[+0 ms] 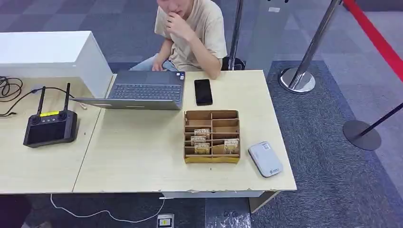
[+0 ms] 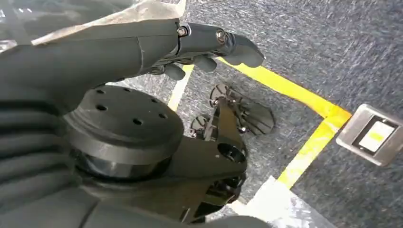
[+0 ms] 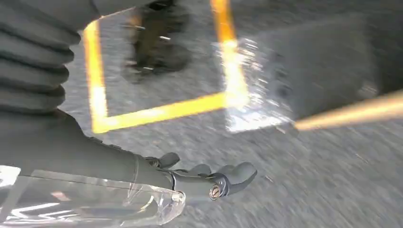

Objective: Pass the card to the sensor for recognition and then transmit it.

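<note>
A cardboard divider box [image 1: 211, 137] stands on the light wooden table [image 1: 142, 156] and holds several cards [image 1: 202, 140] upright in its near slots. Just right of the box lies the white card sensor [image 1: 265, 158], near the table's front right corner. My left hand [image 2: 199, 47] hangs over the carpet, fingers loosely extended, holding nothing. In the blurred right wrist view my right hand [image 3: 204, 178] hangs over the floor too, fingers slightly apart and empty.
A person [image 1: 192, 33] sits behind the table at a grey laptop [image 1: 142, 90]. A black phone [image 1: 203, 91] lies beside it. A black controller with antennas [image 1: 50, 126] sits on the left table. Stanchion posts [image 1: 297, 78] stand to the right. Yellow tape [image 2: 304, 102] marks the floor.
</note>
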Action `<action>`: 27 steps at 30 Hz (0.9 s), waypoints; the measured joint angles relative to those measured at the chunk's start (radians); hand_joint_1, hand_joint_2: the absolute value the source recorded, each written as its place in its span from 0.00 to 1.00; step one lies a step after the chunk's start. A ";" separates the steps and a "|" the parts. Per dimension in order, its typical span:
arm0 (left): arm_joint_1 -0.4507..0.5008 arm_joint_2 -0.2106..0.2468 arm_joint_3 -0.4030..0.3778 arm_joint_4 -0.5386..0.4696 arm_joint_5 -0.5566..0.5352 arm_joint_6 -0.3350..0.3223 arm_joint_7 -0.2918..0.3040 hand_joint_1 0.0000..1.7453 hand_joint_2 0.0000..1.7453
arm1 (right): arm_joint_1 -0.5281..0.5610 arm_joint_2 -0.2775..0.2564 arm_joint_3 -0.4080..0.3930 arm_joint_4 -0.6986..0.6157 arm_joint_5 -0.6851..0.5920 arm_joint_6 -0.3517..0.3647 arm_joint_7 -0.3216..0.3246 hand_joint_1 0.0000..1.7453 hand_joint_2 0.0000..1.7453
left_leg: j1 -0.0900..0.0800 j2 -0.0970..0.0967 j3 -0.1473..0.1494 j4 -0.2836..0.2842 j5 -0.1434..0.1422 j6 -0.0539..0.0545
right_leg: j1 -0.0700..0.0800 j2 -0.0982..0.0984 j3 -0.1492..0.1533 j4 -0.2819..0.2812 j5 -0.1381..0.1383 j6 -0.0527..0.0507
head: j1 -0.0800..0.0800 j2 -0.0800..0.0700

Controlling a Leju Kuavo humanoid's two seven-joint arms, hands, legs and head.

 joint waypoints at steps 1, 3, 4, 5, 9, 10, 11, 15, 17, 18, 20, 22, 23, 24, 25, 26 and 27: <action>-0.002 0.000 -0.016 0.000 -0.054 -0.028 0.000 0.00 0.00 | -0.007 -0.002 -0.011 0.000 0.015 0.020 0.025 0.00 0.00 | 0.000 0.000 0.000 0.000 0.000 0.000 | 0.000 0.000 0.000 0.000 0.000 0.000 | 0.000 0.000; -0.006 0.000 -0.040 0.001 -0.158 -0.075 -0.002 0.00 0.00 | -0.014 -0.012 -0.025 0.001 0.038 0.044 0.066 0.00 0.00 | 0.000 -0.001 0.000 0.000 0.000 0.000 | 0.000 0.000 0.000 0.000 0.000 0.000 | 0.000 0.000; -0.013 0.000 -0.057 0.002 -0.158 -0.076 -0.002 0.00 0.00 | -0.021 -0.016 -0.038 0.002 0.035 0.044 0.063 0.00 0.00 | 0.000 0.000 -0.001 0.000 0.000 0.000 | 0.000 0.000 0.000 0.000 0.000 0.000 | 0.000 0.000; -0.020 0.000 -0.075 0.003 -0.146 -0.074 -0.001 0.00 0.00 | -0.029 -0.016 -0.052 0.002 0.021 0.038 0.049 0.00 0.00 | 0.000 0.000 0.000 0.000 0.000 0.000 | 0.000 0.000 0.000 0.000 0.000 0.000 | 0.000 0.000; -0.034 0.000 -0.147 0.008 -0.112 -0.062 -0.001 0.00 0.00 | -0.050 -0.033 -0.104 -0.019 -0.036 0.000 0.006 0.00 0.00 | 0.000 -0.001 0.000 0.000 0.000 0.000 | 0.000 0.000 0.001 0.000 0.000 0.000 | 0.000 0.000; -0.036 0.000 -0.160 0.009 -0.108 -0.061 -0.001 0.00 0.00 | -0.052 -0.037 -0.114 -0.029 -0.048 -0.009 0.000 0.00 0.00 | 0.000 0.000 0.000 0.000 0.000 0.000 | 0.000 0.000 0.001 0.000 0.000 0.000 | 0.000 0.000; -0.036 0.000 -0.168 0.010 -0.106 -0.060 -0.001 0.00 0.00 | -0.052 -0.037 -0.118 -0.036 -0.051 -0.013 -0.003 0.00 0.00 | 0.000 0.000 0.000 0.000 0.000 0.000 | 0.000 0.000 0.000 0.000 0.000 0.000 | 0.000 0.000; -0.040 0.000 -0.200 0.014 -0.082 -0.048 0.002 0.00 0.00 | -0.041 -0.043 -0.133 -0.083 -0.104 -0.068 -0.020 0.00 0.00 | -0.001 0.000 0.000 0.000 0.000 0.000 | 0.000 0.000 0.000 0.000 0.000 0.000 | 0.000 0.000; -0.043 0.000 -0.214 0.016 -0.074 -0.045 0.003 0.00 0.00 | -0.037 -0.048 -0.142 -0.118 -0.124 -0.103 -0.028 0.00 0.00 | 0.000 0.000 0.000 0.000 0.000 0.000 | 0.000 0.000 0.000 0.000 0.000 0.000 | 0.000 0.000; -0.045 0.000 -0.223 0.016 -0.071 -0.045 0.003 0.00 0.00 | -0.033 -0.051 -0.145 -0.140 -0.129 -0.117 -0.030 0.00 0.00 | 0.000 -0.001 0.000 0.000 0.000 0.000 | 0.000 0.000 0.000 0.000 0.000 0.000 | 0.000 0.000; -0.049 0.000 -0.241 0.018 -0.061 -0.042 0.004 0.00 0.00 | -0.025 -0.052 -0.154 -0.191 -0.133 -0.146 -0.033 0.00 0.00 | 0.000 0.000 0.000 0.000 0.000 0.000 | 0.000 0.000 0.000 0.000 0.000 0.000 | 0.000 0.000; -0.052 0.000 -0.258 0.021 -0.056 -0.038 0.004 0.00 0.00 | -0.016 -0.051 -0.165 -0.242 -0.140 -0.169 -0.035 0.00 0.00 | 0.000 -0.001 0.000 0.000 0.000 0.000 | 0.000 0.000 0.000 0.000 0.000 0.000 | 0.000 0.000; -0.054 0.000 -0.267 0.022 -0.054 -0.037 0.004 0.00 0.00 | -0.011 -0.051 -0.170 -0.273 -0.143 -0.178 -0.036 0.00 0.00 | 0.000 -0.001 0.000 0.000 0.000 0.000 | 0.000 0.000 0.000 0.000 0.000 0.000 | 0.000 0.000; -0.054 0.000 -0.278 0.023 -0.049 -0.035 0.005 0.00 0.00 | -0.006 -0.051 -0.176 -0.308 -0.145 -0.192 -0.038 0.00 0.00 | 0.000 0.000 0.000 0.000 0.000 0.000 | 0.000 0.000 0.001 0.000 0.000 0.000 | 0.000 0.000; -0.056 0.000 -0.286 0.024 -0.046 -0.034 0.007 0.00 0.00 | -0.002 -0.051 -0.182 -0.336 -0.144 -0.206 -0.040 0.00 0.00 | 0.000 0.000 0.000 0.000 0.000 0.000 | 0.000 0.000 0.001 0.000 0.000 0.000 | 0.000 0.000; -0.057 0.000 -0.292 0.025 -0.043 -0.032 0.008 0.00 0.00 | 0.001 -0.051 -0.187 -0.366 -0.140 -0.219 -0.043 0.00 0.00 | 0.000 0.000 0.000 0.000 0.000 0.000 | 0.000 0.000 0.001 0.000 0.000 0.000 | 0.000 0.000; -0.058 0.000 -0.297 0.026 -0.043 -0.032 0.010 0.00 0.00 | 0.005 -0.050 -0.193 -0.393 -0.137 -0.224 -0.043 0.00 0.00 | 0.000 -0.001 0.000 0.000 0.000 0.000 | 0.000 0.000 0.001 0.000 0.000 0.000 | 0.000 0.000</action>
